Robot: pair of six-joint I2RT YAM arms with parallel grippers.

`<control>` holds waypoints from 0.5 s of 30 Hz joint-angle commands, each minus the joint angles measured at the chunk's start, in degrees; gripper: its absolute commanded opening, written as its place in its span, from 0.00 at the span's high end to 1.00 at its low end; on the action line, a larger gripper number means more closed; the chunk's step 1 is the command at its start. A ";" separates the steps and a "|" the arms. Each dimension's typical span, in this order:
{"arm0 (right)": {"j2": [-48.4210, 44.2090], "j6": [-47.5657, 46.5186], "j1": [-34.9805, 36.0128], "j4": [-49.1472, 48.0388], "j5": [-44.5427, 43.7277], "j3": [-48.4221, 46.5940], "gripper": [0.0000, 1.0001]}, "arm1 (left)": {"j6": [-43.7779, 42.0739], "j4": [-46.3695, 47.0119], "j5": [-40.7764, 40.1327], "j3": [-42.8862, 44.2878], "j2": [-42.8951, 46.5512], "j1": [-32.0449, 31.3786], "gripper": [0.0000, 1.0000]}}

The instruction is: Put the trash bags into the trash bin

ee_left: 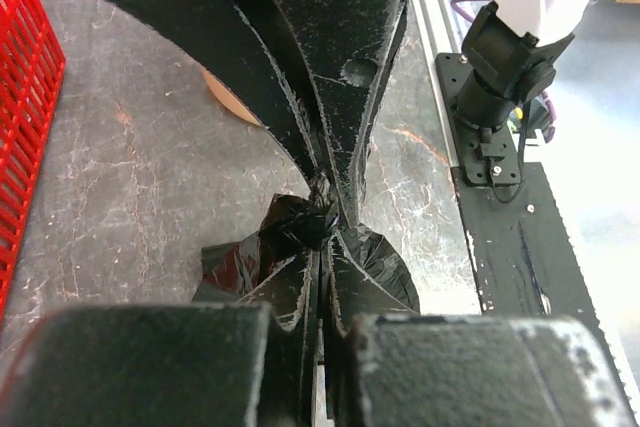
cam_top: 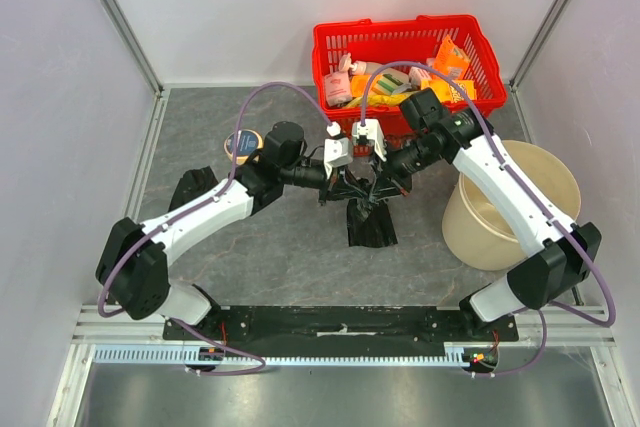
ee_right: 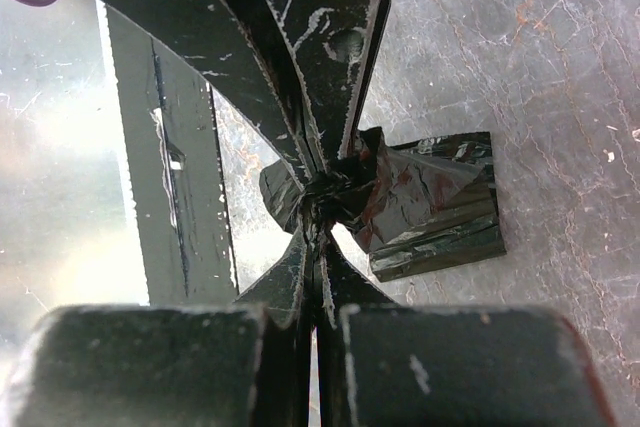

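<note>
At the far left of the table, a second black bag lies partly under the left arm, with a small round tub just beyond it. Toward the middle, the left gripper has its jaws pressed together on the gathered top of the trash bag. In the left wrist view the crumpled plastic bulges out on both sides of the fingertips. The right gripper pinches the same bunched top from the other side, its jaws also squeezed tight. The folded body of the bag hangs below them, above the table. The red basket stands behind. The trash bin stands to the right, apart from the bag.
</note>
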State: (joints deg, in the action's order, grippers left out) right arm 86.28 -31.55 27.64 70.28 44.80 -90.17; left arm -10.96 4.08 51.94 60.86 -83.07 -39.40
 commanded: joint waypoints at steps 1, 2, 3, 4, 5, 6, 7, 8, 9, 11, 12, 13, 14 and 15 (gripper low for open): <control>-3.92 1.23 0.66 5.22 1.35 0.61 1.00 | -7.40 -3.90 -10.36 0.22 1.15 1.60 0.97; -3.93 1.23 0.58 5.30 1.17 0.61 1.00 | -8.10 -3.90 -11.07 0.14 1.24 1.60 0.97; -3.93 1.14 0.66 5.22 1.00 0.78 1.00 | -8.72 -5.47 -11.77 0.05 1.42 1.69 0.97; -3.93 1.14 0.58 5.30 1.00 0.87 1.00 | -9.25 -5.83 -12.21 -0.04 1.42 1.78 0.97; -3.93 1.14 0.57 5.39 1.00 1.13 1.00 | -9.78 -6.18 -12.74 -0.04 1.42 1.87 0.96; -4.01 0.97 0.57 5.39 1.00 1.14 1.00 | -10.04 -6.53 -13.09 -0.13 1.50 1.87 0.96; -4.01 0.88 0.57 5.57 1.00 1.40 1.00 | -10.48 -6.80 -13.36 -0.04 1.50 1.87 0.96; -3.93 0.79 0.57 5.66 1.08 1.58 1.00 | -10.83 -6.97 -13.53 -0.04 1.42 1.95 0.96; -4.01 0.53 0.57 5.83 1.08 1.75 1.00 | -11.01 -7.15 -13.62 -0.13 1.42 2.04 0.94; -3.93 0.35 0.57 6.01 1.35 2.02 1.00 | -11.45 -7.42 -13.89 -0.13 1.59 1.96 0.92; -3.75 0.00 0.57 6.10 1.35 2.10 1.00 | -11.71 -7.50 -14.23 -0.13 1.59 2.04 0.90; -3.66 -0.18 0.57 6.36 1.35 2.10 1.00 | -11.80 -7.59 -14.50 -0.13 1.68 2.13 0.89; -3.58 -0.35 0.49 6.53 1.35 2.10 1.00 | -11.89 -7.68 -14.59 -0.13 1.77 2.13 0.87; -3.49 -0.44 0.57 6.80 1.43 2.10 1.00 | -12.15 -7.77 -14.59 -0.13 1.86 2.22 0.86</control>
State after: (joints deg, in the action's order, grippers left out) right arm 85.54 -31.64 27.97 69.12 43.64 -88.14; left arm -18.31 -0.89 45.17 60.86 -82.21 -39.44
